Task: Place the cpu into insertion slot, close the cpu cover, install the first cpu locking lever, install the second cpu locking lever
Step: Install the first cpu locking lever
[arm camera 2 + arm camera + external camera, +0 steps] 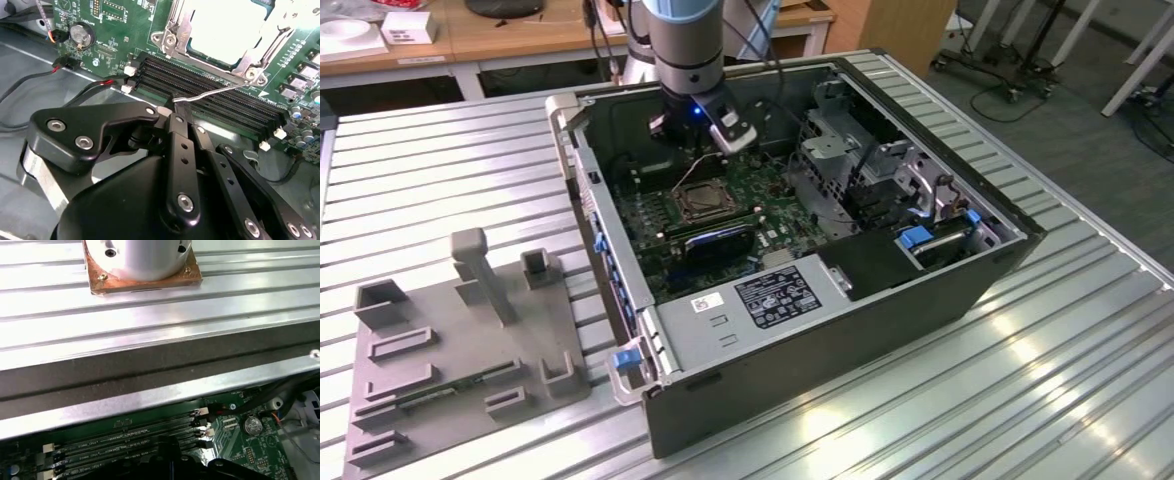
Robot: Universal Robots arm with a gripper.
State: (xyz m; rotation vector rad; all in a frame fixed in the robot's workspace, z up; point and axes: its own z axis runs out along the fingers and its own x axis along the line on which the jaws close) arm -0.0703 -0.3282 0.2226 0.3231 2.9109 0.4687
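Your gripper [174,111] was clenched, its tips at the hooked end of the locking lever [215,91], just beside the insertion slot [678,205]; whether they pinched it I could not tell. The cpu [225,30] sat in that slot under the lowered cpu cover [176,35], so a low, steady push seemed wisest, with the case wall [150,375] near the slot.
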